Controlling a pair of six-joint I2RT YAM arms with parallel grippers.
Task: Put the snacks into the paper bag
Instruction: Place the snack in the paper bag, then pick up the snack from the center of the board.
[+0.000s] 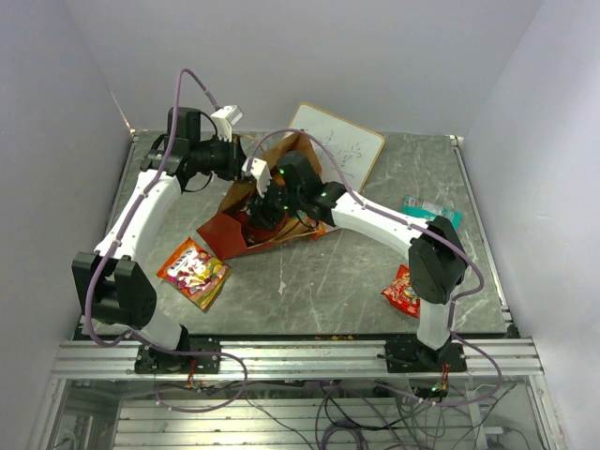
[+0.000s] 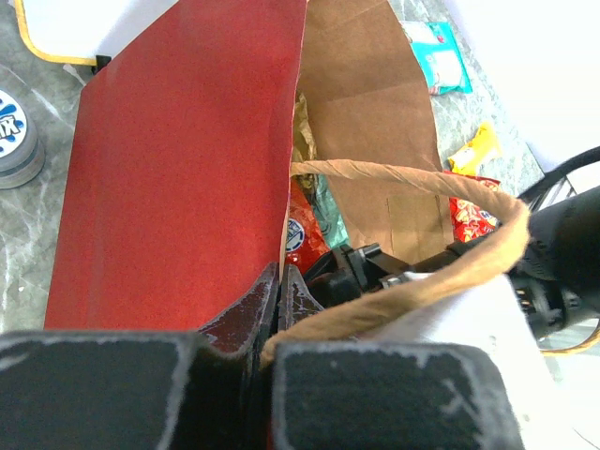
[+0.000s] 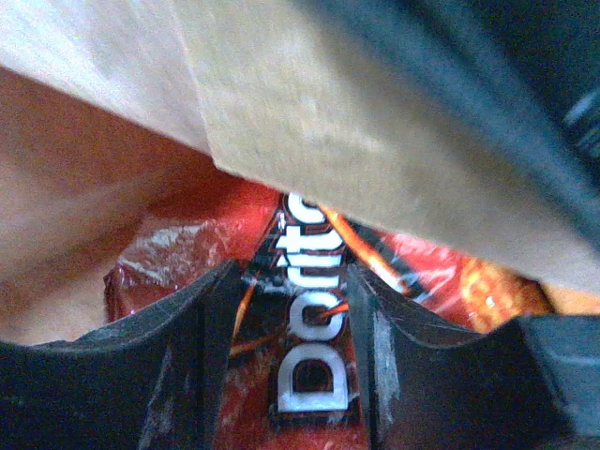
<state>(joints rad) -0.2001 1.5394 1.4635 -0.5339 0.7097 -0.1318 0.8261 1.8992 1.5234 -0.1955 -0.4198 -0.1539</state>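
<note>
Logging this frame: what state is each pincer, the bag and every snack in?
paper bag: tipped on its side, mouth held open
left pincer: shut on the bag's rim
right pincer: open, inside the bag, over the Doritos packet
Doritos packet: inside the bag
orange packet: on the table, outside the bag
red packet: on the table, outside the bag
teal packet: on the table, outside the bag
yellow bar: on the table, outside the bag

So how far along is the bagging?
Partway. Done: some packs already inside the paper bag. In hand: left tool pinches the bag's rim; right tool is inside, jaws apart over a Doritos pack. Left: orange packet, red packet, teal packet and yellow bar on the table.
</note>
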